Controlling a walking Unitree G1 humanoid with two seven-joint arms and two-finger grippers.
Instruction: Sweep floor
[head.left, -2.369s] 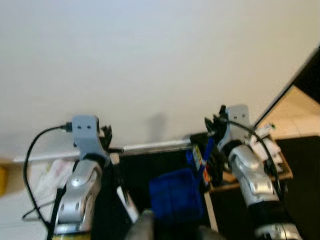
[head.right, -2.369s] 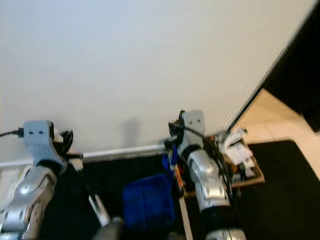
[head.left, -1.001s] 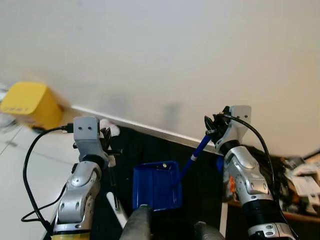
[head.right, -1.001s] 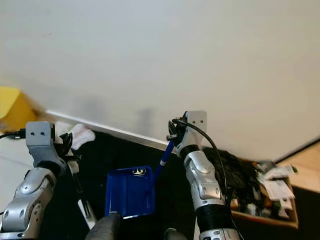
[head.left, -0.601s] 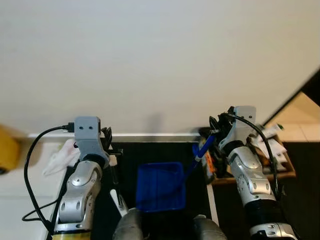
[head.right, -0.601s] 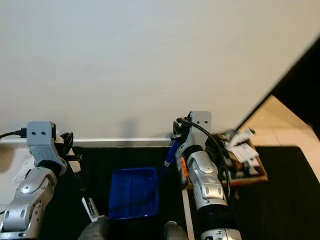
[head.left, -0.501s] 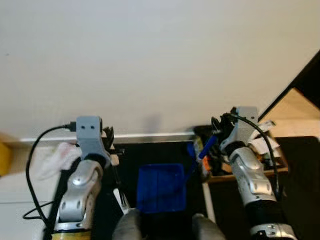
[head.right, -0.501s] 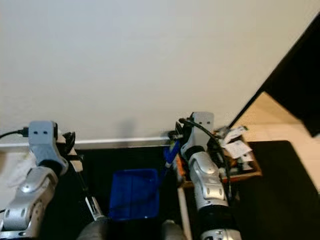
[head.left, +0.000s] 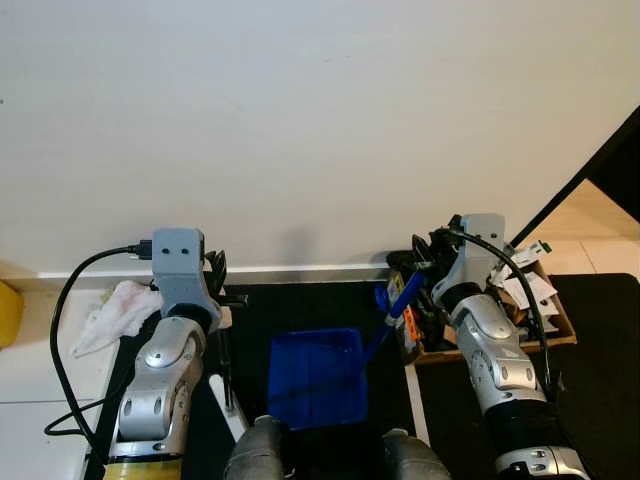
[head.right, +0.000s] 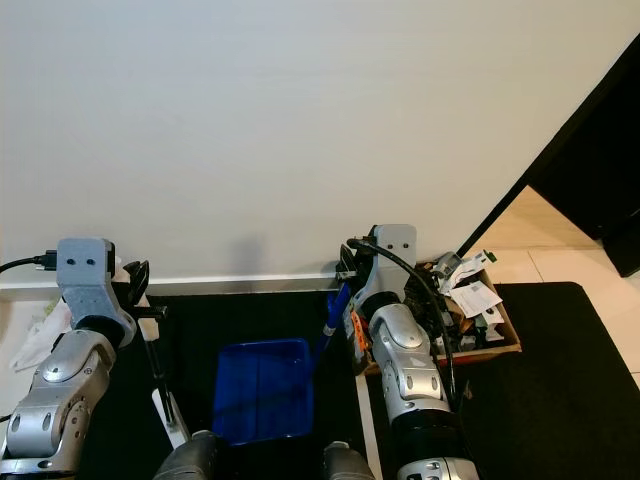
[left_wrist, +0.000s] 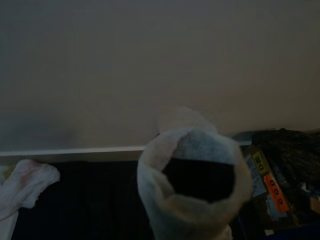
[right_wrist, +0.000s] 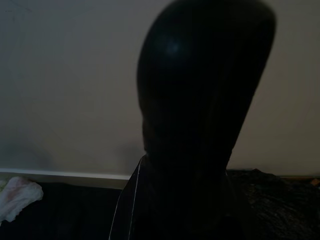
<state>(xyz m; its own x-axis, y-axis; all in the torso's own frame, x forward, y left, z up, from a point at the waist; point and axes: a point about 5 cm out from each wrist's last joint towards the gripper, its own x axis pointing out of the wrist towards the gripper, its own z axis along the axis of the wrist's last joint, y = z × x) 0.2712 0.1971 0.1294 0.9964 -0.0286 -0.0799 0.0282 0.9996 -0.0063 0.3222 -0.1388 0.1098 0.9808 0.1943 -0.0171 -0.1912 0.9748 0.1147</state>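
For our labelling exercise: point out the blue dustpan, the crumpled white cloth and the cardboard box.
blue dustpan (head.left: 316, 375), left eye view, middle of its tray.
crumpled white cloth (head.left: 112, 310), left eye view, its centre.
cardboard box (head.right: 497, 345), right eye view, front wall.

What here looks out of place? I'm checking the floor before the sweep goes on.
A crumpled white cloth with pinkish stains lies on the floor by the white baseboard, at the edge of the black mat. On the other side, an open cardboard box overflows with papers and clutter.
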